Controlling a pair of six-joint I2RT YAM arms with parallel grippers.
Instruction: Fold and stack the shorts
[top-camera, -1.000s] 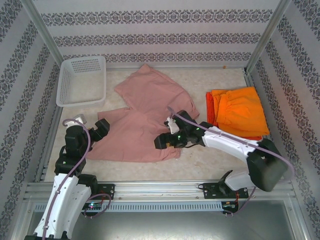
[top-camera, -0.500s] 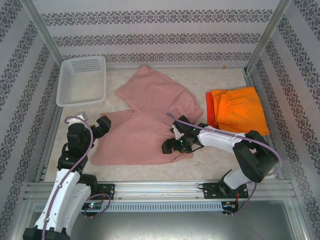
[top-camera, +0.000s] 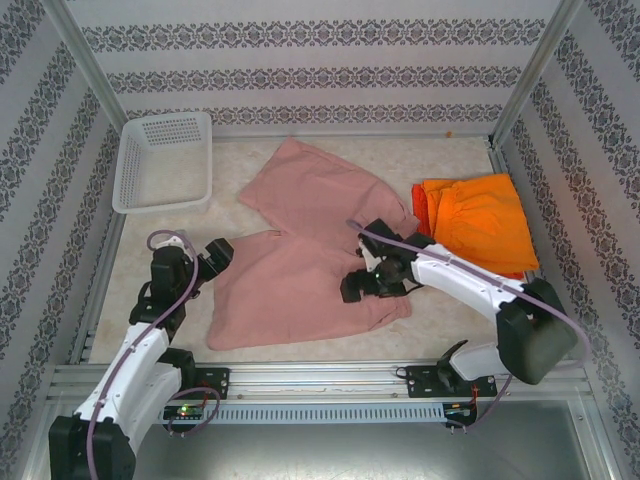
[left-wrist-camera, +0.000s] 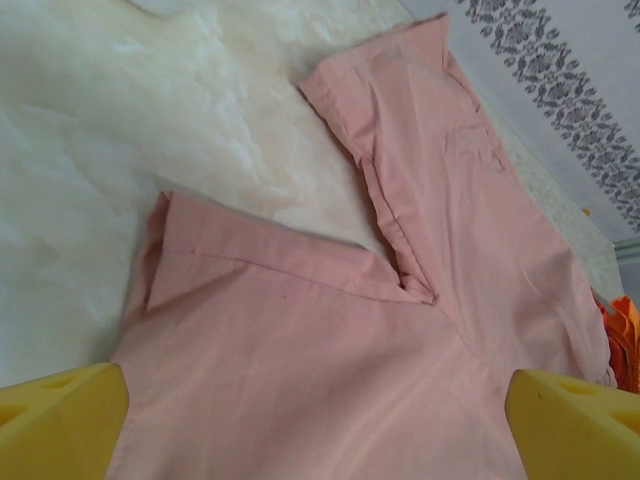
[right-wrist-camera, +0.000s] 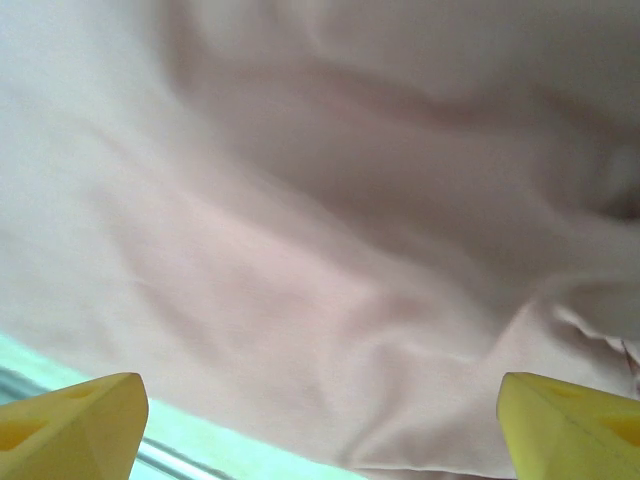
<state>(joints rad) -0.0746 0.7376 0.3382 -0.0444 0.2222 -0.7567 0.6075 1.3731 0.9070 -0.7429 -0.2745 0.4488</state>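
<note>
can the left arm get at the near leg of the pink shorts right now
Probably yes. The left end effector is open right at the left edge of the pink shorts, with nothing lying between them. The white mesh basket sits farther back, out of the way.

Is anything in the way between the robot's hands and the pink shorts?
No, nothing visible is in the way. The left gripper is open right at the edge of the pink shorts. The right gripper is open just above the same cloth.
</note>
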